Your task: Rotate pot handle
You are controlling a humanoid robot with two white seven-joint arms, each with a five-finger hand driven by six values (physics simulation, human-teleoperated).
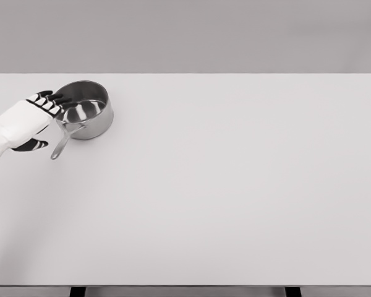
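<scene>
The pot (85, 110), polished steel, stood at the far left of the table (235, 198), its handle (62, 143) pointing toward the near edge. It looked rigid, fairly light and slippery; I judged the slim handle the proper purchase for turning it. The left hand (26, 122) lay just beside the rim, fingers (48, 102) spread, thumb under, gripping nothing. Nothing else stood nearby to obstruct a swing.

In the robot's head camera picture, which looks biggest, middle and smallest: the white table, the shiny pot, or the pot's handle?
From largest to smallest as they look in the head view:
1. table, which fills most of the picture
2. pot, the round steel bowl part
3. pot handle, a thin strip sticking out toward the camera
</scene>
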